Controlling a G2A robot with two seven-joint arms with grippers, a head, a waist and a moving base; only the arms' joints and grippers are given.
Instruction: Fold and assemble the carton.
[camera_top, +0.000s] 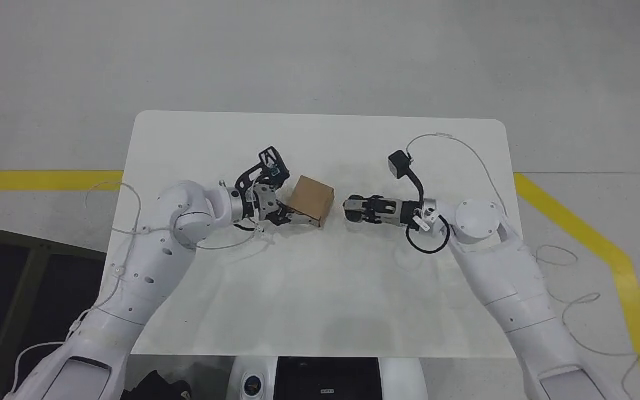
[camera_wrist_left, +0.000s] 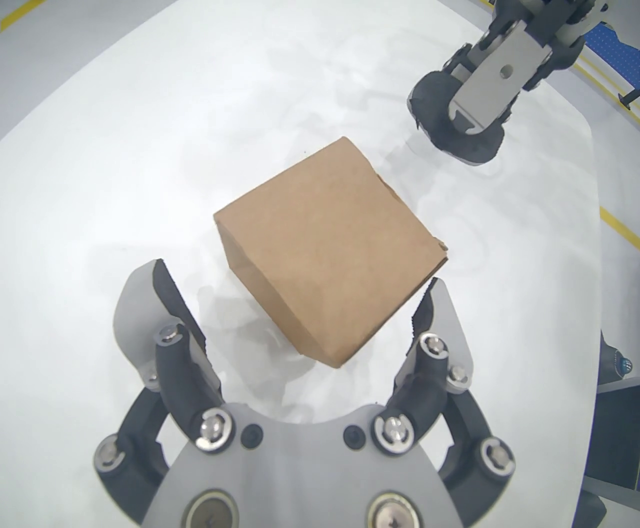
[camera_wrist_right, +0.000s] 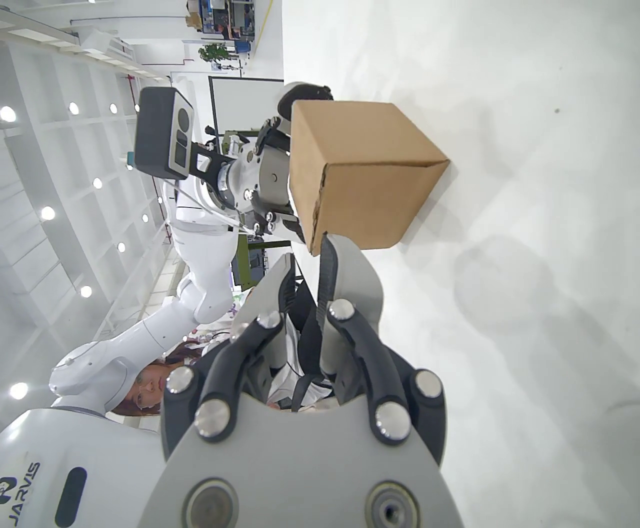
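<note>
My left gripper (camera_wrist_left: 297, 275) is released, fingers (camera_wrist_left: 170, 300) spread to either side of the carton (camera_wrist_left: 330, 255), whose near corner sits between them; contact cannot be confirmed. My right gripper (camera_wrist_right: 306, 252) is clenched and empty, just beyond the carton's opposite side. The carton's underside is hidden. White tabletop (camera_top: 330, 290); grey floor (camera_top: 300, 50) with yellow lines (camera_top: 50, 180).

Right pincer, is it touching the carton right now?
Apart. The left wrist view shows a strip of bare table between the right pincer and the carton.
</note>
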